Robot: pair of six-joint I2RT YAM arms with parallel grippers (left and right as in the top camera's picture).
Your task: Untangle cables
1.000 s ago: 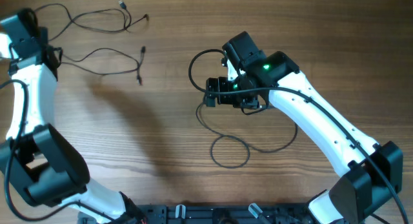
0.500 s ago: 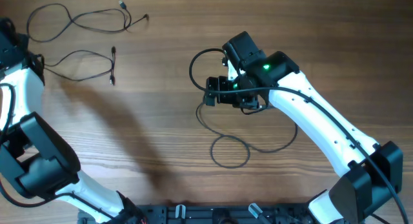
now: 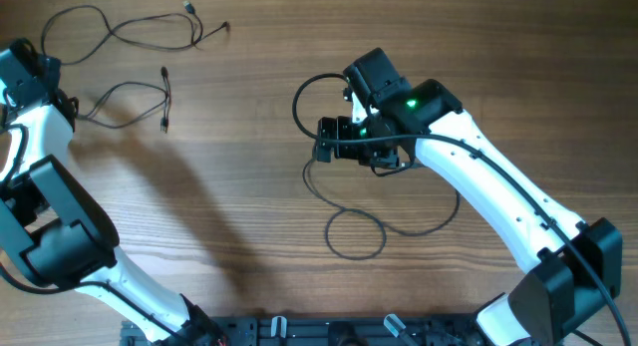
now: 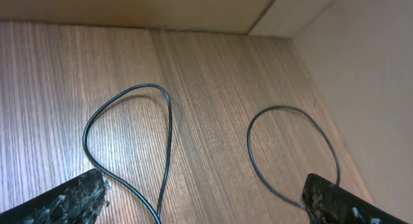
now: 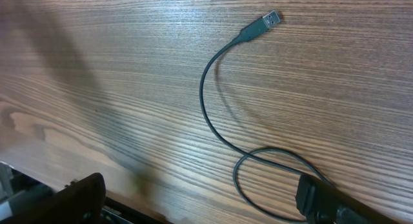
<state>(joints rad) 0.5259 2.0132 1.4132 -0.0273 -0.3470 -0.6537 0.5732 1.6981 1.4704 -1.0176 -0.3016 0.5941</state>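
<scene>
Wooden table (image 3: 249, 216), three thin dark cables (image 5: 201, 95), one ending in silver USB plug (image 5: 271, 19)

My left arm (image 3: 38, 137) runs up the far left edge of the overhead view. My left gripper (image 4: 206, 208) has its jaws spread wide (the fingertips only just peek in at the bottom corners of the wrist view). My right arm (image 3: 488, 176) reaches in from the lower right toward the middle. My right gripper (image 5: 203, 201) points mostly down, jaws wide apart too.
</scene>
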